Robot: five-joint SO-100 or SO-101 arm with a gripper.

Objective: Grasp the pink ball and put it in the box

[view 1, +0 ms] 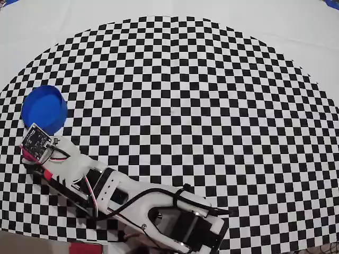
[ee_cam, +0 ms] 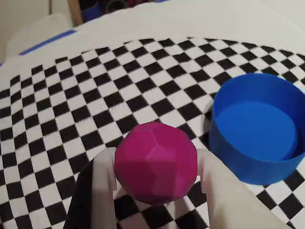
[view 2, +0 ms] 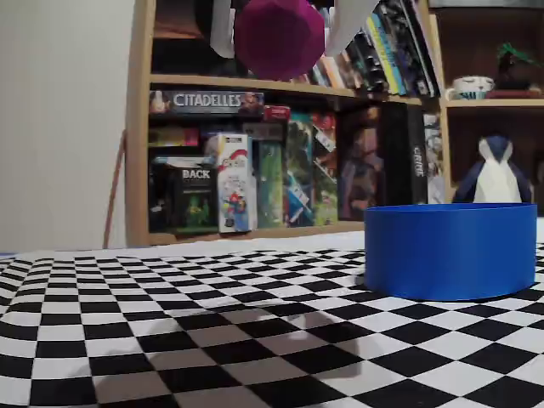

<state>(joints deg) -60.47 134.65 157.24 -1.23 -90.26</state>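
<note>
Wrist view: your gripper [ee_cam: 156,179] has the pink ball [ee_cam: 156,162] clamped between its two white fingers [ee_cam: 102,176], one on each side, closed only as far as the ball's width allows. Ball is magenta, matte, and faceted rather than smooth; you can make out flat polygonal faces across its front. It sits clear above the checkered mat [ee_cam: 71,105], nothing under it.

Box [ee_cam: 255,129] lies ahead and to the right of the gripper in this view, close by but apart from the ball. Round, bright blue, plain wall, open top, inside looks bare.

Fixed view, low angle: ball [view 2: 279,36] hangs high at the top of frame between the fingers [view 2: 223,30], well above the mat. Box [view 2: 450,251] stands on the mat, lower and off to the right of the gripper.

Overhead view: arm [view 1: 122,196] reaches toward the box [view 1: 44,108]; the wrist hides the ball there.
</note>
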